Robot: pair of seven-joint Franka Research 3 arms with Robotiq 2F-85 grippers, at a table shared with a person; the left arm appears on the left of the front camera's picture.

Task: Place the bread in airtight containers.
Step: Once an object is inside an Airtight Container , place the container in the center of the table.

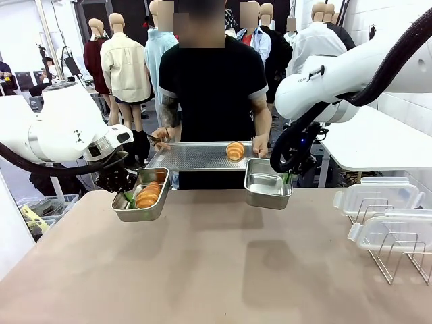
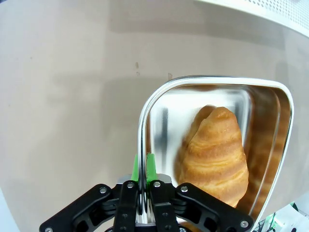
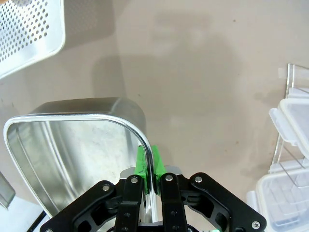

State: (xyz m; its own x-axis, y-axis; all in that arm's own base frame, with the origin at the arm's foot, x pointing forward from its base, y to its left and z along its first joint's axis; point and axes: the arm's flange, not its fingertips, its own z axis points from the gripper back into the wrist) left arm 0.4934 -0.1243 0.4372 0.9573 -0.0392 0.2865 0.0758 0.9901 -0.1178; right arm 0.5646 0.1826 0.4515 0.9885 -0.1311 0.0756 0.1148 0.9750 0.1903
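Note:
My left gripper (image 1: 127, 196) is shut on the rim of a steel tin (image 1: 159, 196), held above the table at the left. One golden croissant (image 1: 148, 195) lies in that tin; in the left wrist view the croissant (image 2: 216, 154) rests against the tin's wall (image 2: 145, 121) beyond my gripper (image 2: 143, 166). My right gripper (image 1: 286, 178) is shut on the rim of a second tin (image 1: 260, 187), which holds nothing; the right wrist view shows its bare inside (image 3: 72, 150) and my gripper (image 3: 149, 162). Another croissant (image 1: 235, 150) sits on the perforated tray (image 1: 192, 156) that the person holds with both hands.
The person stands at the far edge holding the tray over the table between both tins. Clear plastic lids (image 1: 378, 197) lean on a wire rack (image 1: 398, 256) at the right. In the right wrist view the lids (image 3: 294, 125) lie at the right edge.

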